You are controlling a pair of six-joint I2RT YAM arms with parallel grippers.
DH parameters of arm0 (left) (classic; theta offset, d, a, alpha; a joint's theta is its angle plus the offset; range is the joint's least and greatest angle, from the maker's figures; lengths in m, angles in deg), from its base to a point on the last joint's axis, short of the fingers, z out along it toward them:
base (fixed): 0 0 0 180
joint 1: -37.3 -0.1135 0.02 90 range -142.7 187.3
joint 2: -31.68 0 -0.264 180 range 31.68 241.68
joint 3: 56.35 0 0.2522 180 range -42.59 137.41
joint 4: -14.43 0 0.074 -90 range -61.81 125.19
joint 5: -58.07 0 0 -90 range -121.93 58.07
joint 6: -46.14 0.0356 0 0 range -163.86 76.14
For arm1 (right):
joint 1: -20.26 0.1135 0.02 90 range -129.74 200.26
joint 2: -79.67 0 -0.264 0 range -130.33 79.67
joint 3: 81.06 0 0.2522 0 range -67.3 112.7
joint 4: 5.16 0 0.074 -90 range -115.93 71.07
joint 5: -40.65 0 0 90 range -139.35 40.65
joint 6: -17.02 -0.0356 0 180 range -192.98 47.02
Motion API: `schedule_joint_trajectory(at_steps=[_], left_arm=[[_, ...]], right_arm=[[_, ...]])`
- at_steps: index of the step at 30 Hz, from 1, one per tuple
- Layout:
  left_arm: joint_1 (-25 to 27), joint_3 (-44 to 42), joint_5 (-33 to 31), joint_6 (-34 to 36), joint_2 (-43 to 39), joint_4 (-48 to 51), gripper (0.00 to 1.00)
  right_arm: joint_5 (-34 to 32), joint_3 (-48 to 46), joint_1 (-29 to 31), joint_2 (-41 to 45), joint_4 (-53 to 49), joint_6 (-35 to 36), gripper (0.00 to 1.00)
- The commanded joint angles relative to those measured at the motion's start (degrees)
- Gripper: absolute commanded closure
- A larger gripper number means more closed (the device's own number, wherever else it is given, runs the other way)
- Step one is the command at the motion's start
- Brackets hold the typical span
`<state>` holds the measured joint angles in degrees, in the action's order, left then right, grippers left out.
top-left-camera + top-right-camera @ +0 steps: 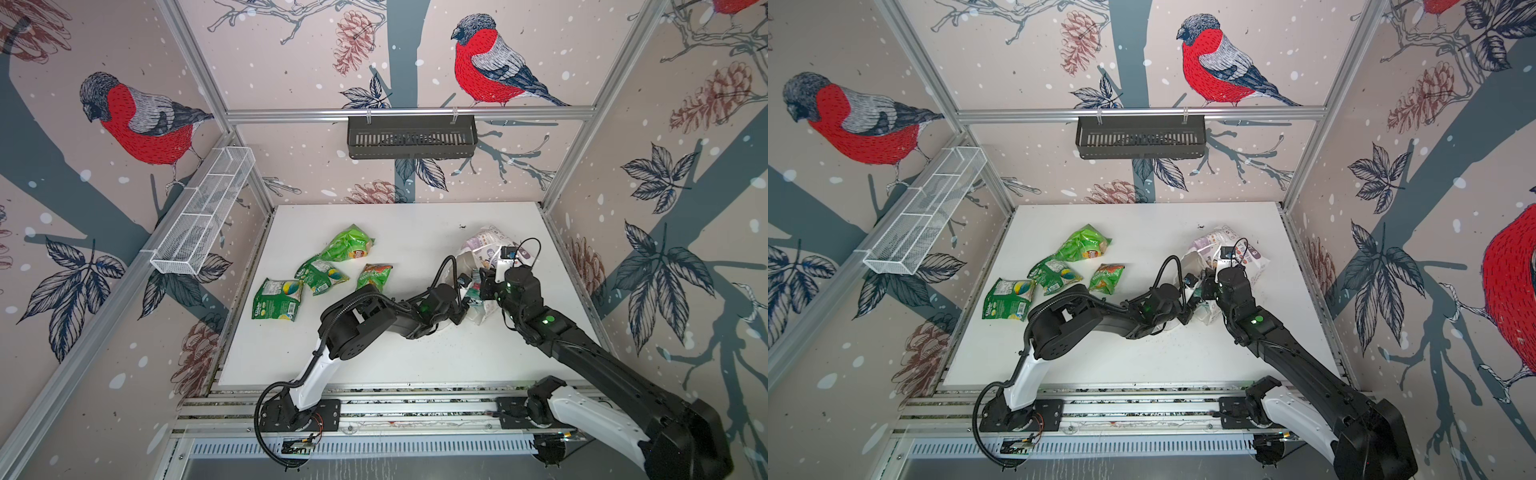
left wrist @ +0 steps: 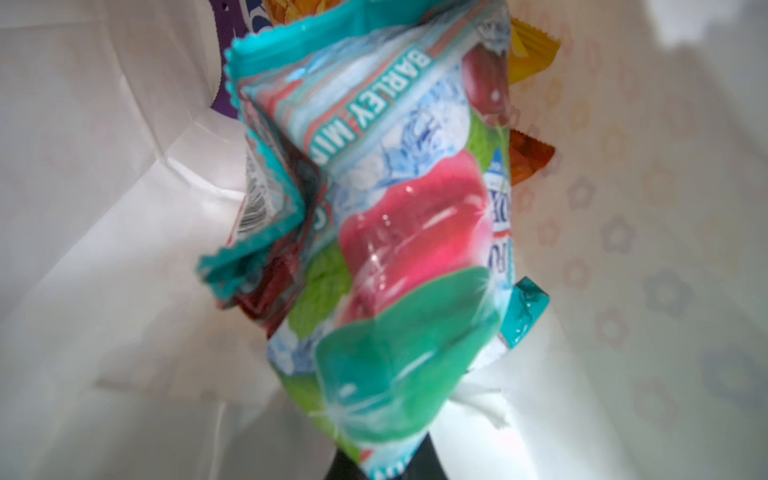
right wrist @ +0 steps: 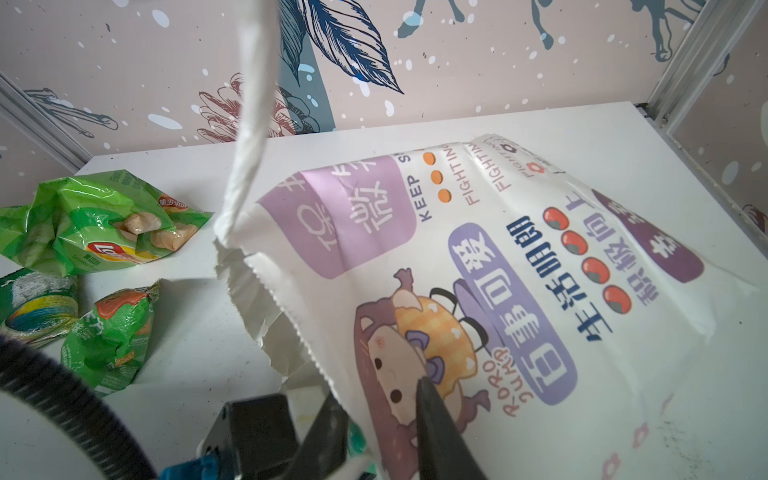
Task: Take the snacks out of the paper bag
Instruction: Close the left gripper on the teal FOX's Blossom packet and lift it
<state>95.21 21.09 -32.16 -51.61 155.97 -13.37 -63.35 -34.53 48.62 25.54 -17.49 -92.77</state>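
Two grips: left gripper (image 2: 386, 465) clamped on teal mint packet (image 2: 395, 249) inside paper bag (image 3: 540, 291); right gripper (image 3: 380, 419) pinching bag rim. Risk: withdrawal drags the bag or tears paper.

The teal packet (image 2: 399, 232) (blurred) hides most of the yellow packet (image 2: 530, 50) and orange packet (image 2: 530, 154). The paper bag (image 1: 490, 243) hides the tips of the left gripper (image 1: 464, 297).
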Motion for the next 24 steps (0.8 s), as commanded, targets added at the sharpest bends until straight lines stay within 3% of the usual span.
schedule_joint_trajectory(at_steps=[1, 24], left_arm=[[0.0, -1.7, -1.3, -0.6, -1.5, -4.0, 1.00], [0.0, -7.7, -4.4, -2.3, -8.5, -2.6, 1.00]], right_arm=[[-0.8, 0.4, -0.1, 0.3, 1.4, -0.4, 0.71], [1.2, 0.2, -0.2, -1.3, 3.9, -1.4, 0.72]])
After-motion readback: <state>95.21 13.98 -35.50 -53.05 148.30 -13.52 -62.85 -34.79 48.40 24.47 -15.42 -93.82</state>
